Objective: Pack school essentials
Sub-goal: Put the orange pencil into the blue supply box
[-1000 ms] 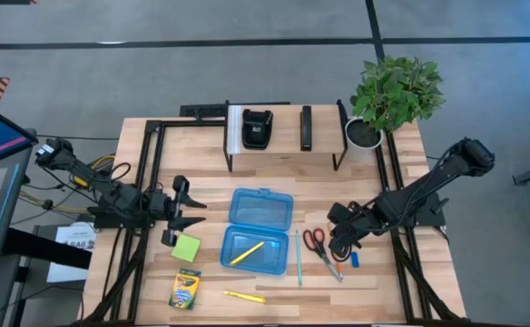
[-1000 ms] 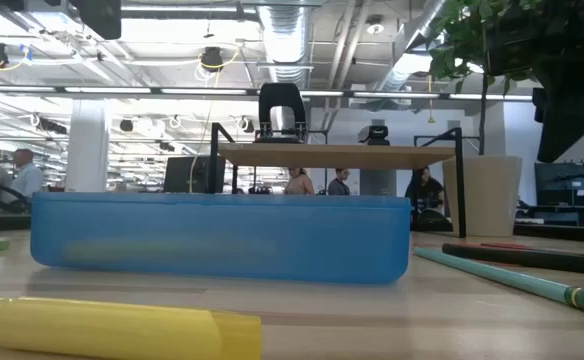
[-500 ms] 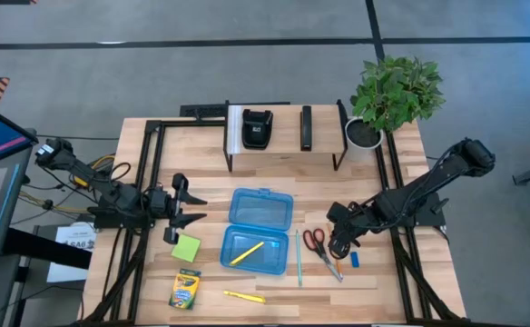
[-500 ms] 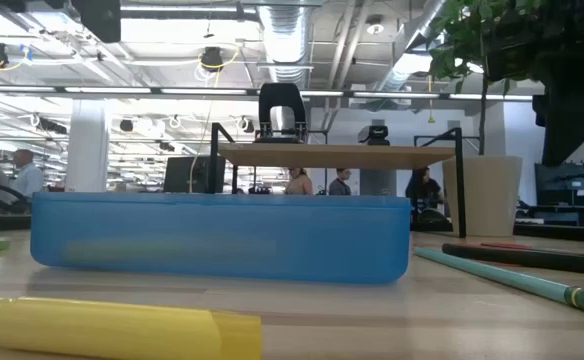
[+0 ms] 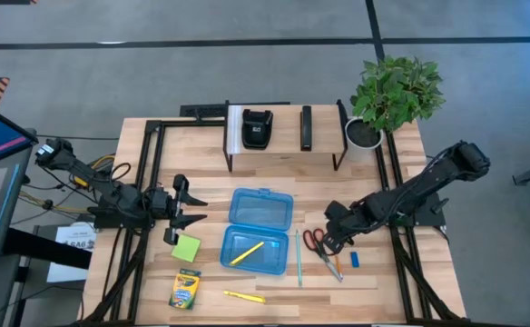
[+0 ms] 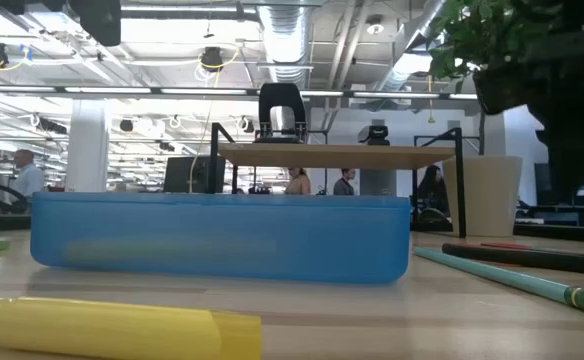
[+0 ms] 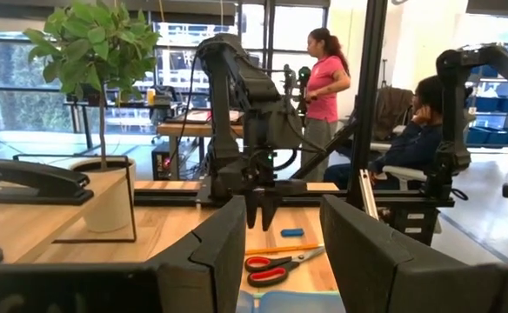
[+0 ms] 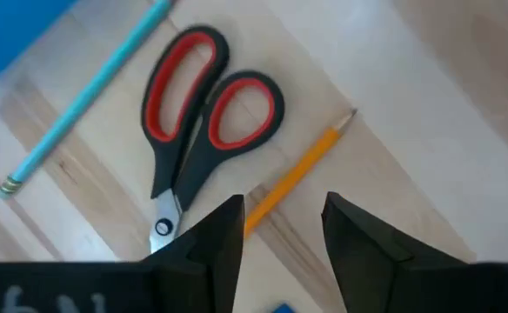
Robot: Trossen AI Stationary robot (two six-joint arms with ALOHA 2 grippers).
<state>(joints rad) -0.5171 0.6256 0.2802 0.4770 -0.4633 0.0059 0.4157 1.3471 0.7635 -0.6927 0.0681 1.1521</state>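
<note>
**One item packed, the rest left on the table**

One yellow pencil [image 5: 246, 252] is seen inside the open blue case [image 5: 257, 229] at the centre of the high view; nothing else is judged to be packed.

At the left of the frame, the left gripper [image 5: 189, 208] hangs with its fingers parted and nothing between them, just above the green sticky-note pad [image 5: 186, 248]. Below the pad, the crayon box [image 5: 185, 289] lies at the lower left, and the yellow highlighter [image 5: 244, 296] is found lower centre, below the case. The teal pen [image 5: 298, 258] lies just beside the case's right edge.

Right of centre, the red-handled scissors [image 8: 202, 113] and an orange pencil [image 8: 297, 171] lie close together, untouched. The right gripper [image 8: 282, 228] is held over them, fingers apart and empty, the pencil running between the fingertips in the wrist view. The blue eraser [image 5: 355, 259] lies just right of the scissors.

Seven items are thus left to be packed.
</note>
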